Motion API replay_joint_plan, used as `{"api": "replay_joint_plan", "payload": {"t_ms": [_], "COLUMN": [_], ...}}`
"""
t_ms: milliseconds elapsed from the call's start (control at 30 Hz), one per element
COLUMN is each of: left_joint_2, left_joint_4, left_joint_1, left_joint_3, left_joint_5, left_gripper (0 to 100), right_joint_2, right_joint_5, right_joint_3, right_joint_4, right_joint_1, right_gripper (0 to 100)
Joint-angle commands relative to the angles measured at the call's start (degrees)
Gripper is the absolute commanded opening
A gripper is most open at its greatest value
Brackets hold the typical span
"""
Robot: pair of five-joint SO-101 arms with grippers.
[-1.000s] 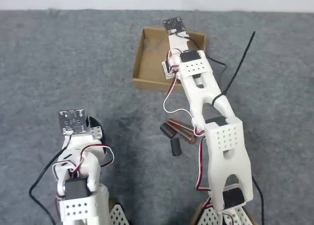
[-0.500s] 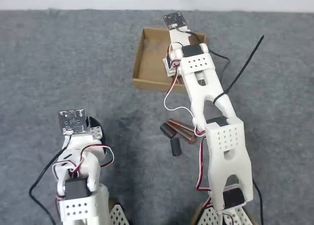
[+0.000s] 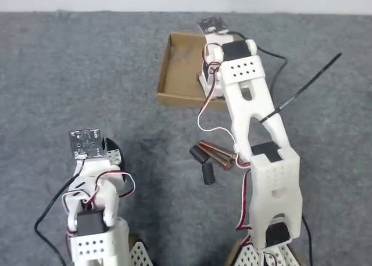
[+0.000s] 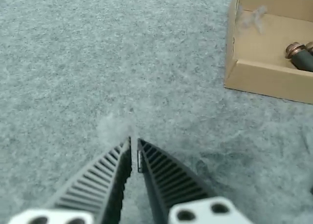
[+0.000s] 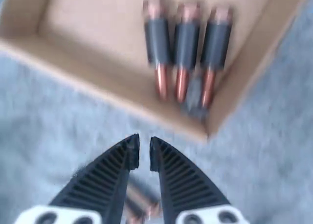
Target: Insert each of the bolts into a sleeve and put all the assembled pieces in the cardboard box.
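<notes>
Beside cardboard box (image 5: 73,72) wall: right gripper (image 5: 144,146) pressed together, empty; low swing could snag wall, tipping assembled pieces (image 5: 188,38).

Shiny copper bolts (image 3: 216,151), matt black sleeves (image 3: 199,154), cardboard box (image 3: 164,65)

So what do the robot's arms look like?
The left arm and right arm are chunky white plastic with rows of little holes, black motors and thin red, white and black wires. The left gripper and right gripper each have two black, ridged, pointy fingers.
</notes>
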Motion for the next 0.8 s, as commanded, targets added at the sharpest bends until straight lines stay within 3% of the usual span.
{"api": "replay_joint_plan", "payload": {"t_ms": [0, 767], "left_joint_2": [-0.26, -0.26], "left_joint_4": [-1.49, -1.05], "left_joint_1": [0.44, 0.26], "left_joint_3": [-0.66, -0.66], "left_joint_5": [-0.79, -0.88], "left_gripper": [2, 2], "right_joint_2": [-7.78, -58.07], "right_joint_5": [0.26, 0.62], "right_joint_3": [-2.9, 58.55], "right_joint_4": [6.99, 6.37], "right_joint_1": [-0.57, -2.95], "right_gripper": [0.7, 0.9]}}
